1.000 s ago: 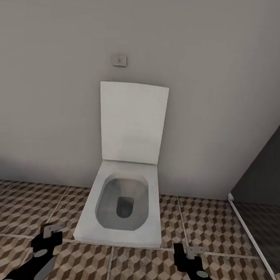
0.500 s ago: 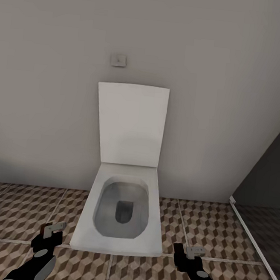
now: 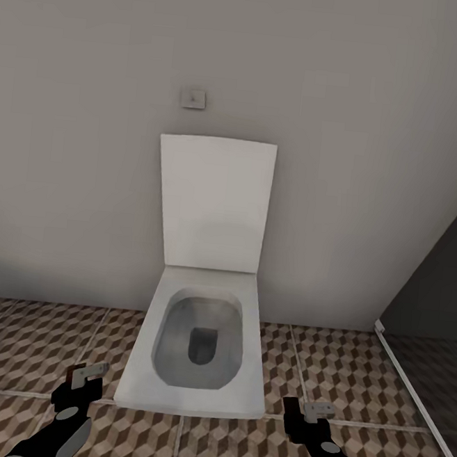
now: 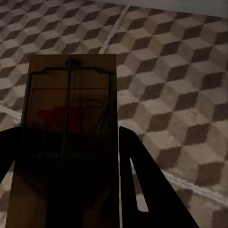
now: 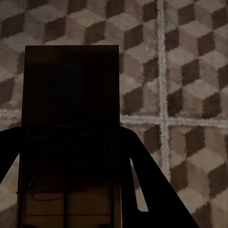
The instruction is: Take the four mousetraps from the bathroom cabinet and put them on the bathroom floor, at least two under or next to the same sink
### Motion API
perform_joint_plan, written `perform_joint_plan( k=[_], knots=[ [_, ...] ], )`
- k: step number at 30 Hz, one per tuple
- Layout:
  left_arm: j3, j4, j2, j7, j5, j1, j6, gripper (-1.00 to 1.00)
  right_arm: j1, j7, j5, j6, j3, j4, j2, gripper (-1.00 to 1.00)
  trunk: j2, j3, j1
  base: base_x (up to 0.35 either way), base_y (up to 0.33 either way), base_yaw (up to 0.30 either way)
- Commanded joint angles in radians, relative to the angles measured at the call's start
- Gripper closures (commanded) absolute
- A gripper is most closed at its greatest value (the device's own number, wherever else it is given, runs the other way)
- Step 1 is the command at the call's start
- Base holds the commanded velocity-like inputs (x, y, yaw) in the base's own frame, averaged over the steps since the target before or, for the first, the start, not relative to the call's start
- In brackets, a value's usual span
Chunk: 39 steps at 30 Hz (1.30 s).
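Left gripper (image 3: 88,377) clamping mousetrap (image 4: 71,133); right mousetrap (image 5: 71,118) shadowed, details unclear

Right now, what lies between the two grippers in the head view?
The front edge of the white square toilet and brown cube-patterned floor tiles lie between the left gripper and right gripper, seen in the head view.

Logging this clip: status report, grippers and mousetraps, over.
Left gripper shut on a mousetrap. Right gripper shut on a second mousetrap. Both over the tiled floor; toilet dead ahead.
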<state>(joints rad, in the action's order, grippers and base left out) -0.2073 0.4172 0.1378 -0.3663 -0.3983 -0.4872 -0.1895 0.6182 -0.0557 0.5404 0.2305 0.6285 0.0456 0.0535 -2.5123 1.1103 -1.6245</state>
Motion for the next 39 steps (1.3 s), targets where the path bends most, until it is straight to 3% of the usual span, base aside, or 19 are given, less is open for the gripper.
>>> perform_joint_plan(
  k=[1, 39],
  knots=[
    [-0.009, 0.000, 0.001, -0.008, -0.007, -0.001, -0.003, 1.00, 0.000, -0.004, 0.008, 0.001, 0.009, 0.001, 0.000, 1.00, 0.000, 0.001, 0.000, 0.000, 0.000, 0.000],
    [-0.010, 0.000, -0.004, -0.006, -0.008, -0.001, -0.004, 1.00, 0.000, -0.004, 0.007, 0.001, 0.010, 0.014, 0.000, 1.00, 0.000, 0.001, 0.000, 0.003, 0.001, 0.000]
  ],
)
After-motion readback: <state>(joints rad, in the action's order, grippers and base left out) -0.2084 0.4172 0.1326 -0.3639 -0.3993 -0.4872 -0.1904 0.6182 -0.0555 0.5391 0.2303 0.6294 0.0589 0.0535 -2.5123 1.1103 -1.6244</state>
